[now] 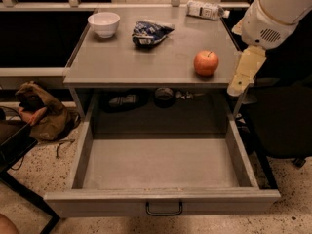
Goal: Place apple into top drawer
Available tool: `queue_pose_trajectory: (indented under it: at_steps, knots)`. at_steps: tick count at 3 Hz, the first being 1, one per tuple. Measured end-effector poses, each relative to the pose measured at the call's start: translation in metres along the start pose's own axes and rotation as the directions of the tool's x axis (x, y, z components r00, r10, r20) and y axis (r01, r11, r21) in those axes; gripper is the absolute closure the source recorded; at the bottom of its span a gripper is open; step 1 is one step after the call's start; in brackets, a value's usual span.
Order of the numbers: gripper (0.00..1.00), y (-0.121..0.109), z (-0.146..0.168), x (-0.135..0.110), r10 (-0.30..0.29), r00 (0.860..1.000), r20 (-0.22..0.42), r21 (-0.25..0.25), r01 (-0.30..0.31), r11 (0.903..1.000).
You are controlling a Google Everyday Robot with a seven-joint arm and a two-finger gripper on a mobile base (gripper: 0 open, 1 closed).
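Note:
The red-orange apple [206,63] stands upright on the grey table top [146,57], near its front right corner. The top drawer [161,167] is pulled wide open below the table, its inside bare, its dark wire handle [164,209] at the front centre. My gripper [241,84] hangs from the white arm [275,11] at the upper right. It is just off the table's right edge, to the right of the apple and apart from it, holding nothing.
A white bowl [104,23] and a dark blue crumpled bag [148,32] sit at the back of the table top. A plastic bottle [204,9] lies at the back right. A brown bag [41,113] lies on the floor at the left. Dark objects sit on the shelf behind the drawer.

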State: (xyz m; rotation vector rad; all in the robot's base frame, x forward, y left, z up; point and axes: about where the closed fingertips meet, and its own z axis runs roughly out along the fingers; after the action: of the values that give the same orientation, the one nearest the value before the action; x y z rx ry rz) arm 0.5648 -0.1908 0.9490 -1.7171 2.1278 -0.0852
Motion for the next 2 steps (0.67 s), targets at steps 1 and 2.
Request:
queue_pose_trajectory:
  at_steps: [1,2]
  knots:
    - [0.00,-0.010,0.002,-0.004,-0.014,1.000,0.014,0.015,0.014,0.9998]
    - [0.00,-0.062,0.038,-0.025,-0.059,0.996,0.071,0.022,0.058,0.9981]
